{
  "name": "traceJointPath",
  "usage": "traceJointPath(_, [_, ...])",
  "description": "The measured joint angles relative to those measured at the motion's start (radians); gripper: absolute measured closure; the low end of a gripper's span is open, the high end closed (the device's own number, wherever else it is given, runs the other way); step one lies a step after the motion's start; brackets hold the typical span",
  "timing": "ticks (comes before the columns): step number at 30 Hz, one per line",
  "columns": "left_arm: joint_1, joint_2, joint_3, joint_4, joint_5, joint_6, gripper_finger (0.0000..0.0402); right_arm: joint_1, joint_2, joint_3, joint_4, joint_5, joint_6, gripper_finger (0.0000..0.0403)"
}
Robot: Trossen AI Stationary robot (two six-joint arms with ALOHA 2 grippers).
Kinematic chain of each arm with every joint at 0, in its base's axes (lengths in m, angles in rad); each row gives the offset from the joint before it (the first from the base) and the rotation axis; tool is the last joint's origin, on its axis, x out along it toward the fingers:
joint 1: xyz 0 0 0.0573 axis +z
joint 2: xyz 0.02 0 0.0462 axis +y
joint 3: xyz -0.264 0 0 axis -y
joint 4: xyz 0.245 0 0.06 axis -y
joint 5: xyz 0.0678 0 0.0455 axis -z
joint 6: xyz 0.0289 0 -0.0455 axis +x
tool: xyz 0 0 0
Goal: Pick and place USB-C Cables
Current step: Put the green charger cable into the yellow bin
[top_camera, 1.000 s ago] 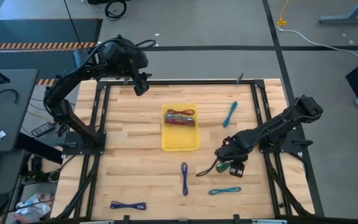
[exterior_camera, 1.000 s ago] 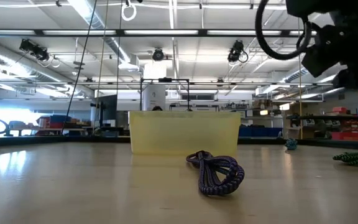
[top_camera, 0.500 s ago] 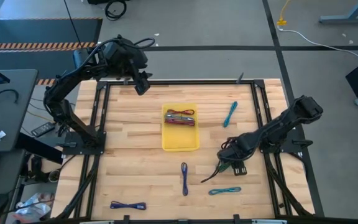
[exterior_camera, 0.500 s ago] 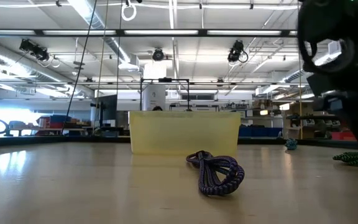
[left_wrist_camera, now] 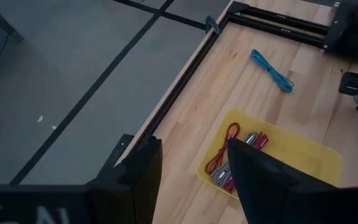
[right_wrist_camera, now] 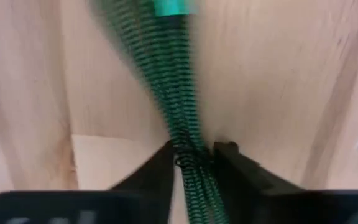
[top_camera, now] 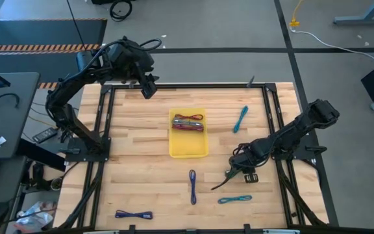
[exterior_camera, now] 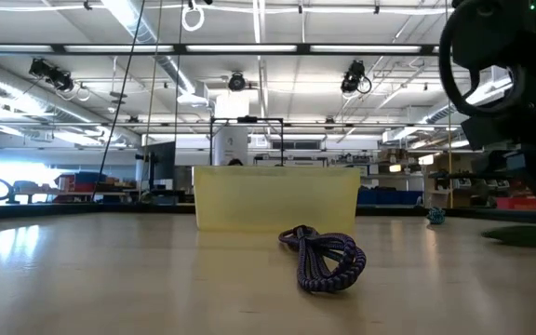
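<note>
Right wrist view puts my right pincer (right_wrist_camera: 191, 158) low over the wooden table (top_camera: 141, 162), its two dark fingers (right_wrist_camera: 154, 171) drawn in close against a green braided cable (right_wrist_camera: 176, 106) that runs between them; the fingers touch the braid on both sides, so I have it pinched, though the strand is blurred farther out and I cannot tell whether it has left the wood. From the high view that same pincer (top_camera: 239, 168) sits on the right part of the table, just beyond a teal cable (top_camera: 234, 199) lying flat near the front edge. A blue cable (top_camera: 193, 186) lies just in front of the yellow tray (top_camera: 188, 146), and another blue one (top_camera: 134, 214) rests near the front left corner. A bright blue cable (top_camera: 240, 119) lies slantwise to the right of the tray. Inside the tray, at its far end, maroon cables (top_camera: 188, 123) lie bunched with a grey one. My left pincer (top_camera: 147, 89) hangs above the table's far left edge, fingers (left_wrist_camera: 260, 180) spread apart and holding nothing. Low view shows the blue cable's coiled end (exterior_camera: 327, 258) before the tray's pale wall (exterior_camera: 277, 197).
</note>
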Motion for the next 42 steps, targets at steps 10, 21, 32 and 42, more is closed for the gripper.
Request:
traceJointPath(10, [0.000, 0.000, 0.000, -0.001, 0.000, 0.001, 0.0214, -0.022, 0.003, 0.129, -0.161, -0.082, 0.107, 0.0380])
traceJointPath(21, [0.000, 0.001, 0.000, -0.031, 0.000, 0.002, 0.0214, -0.215, -0.042, 0.810, -0.537, 0.236, -0.085, 0.0380])
traceJointPath(32, [0.000, 0.000, 0.000, -0.089, 0.000, 0.027, 0.0214, -0.542, 0.172, 1.042, -0.420, 0.012, -0.471, 0.0380])
traceJointPath(42, [0.000, 0.000, 0.000, -0.114, 0.000, 0.040, 0.0214, -0.585, 0.438, 1.049, -0.309, -0.146, -0.571, 0.0380])
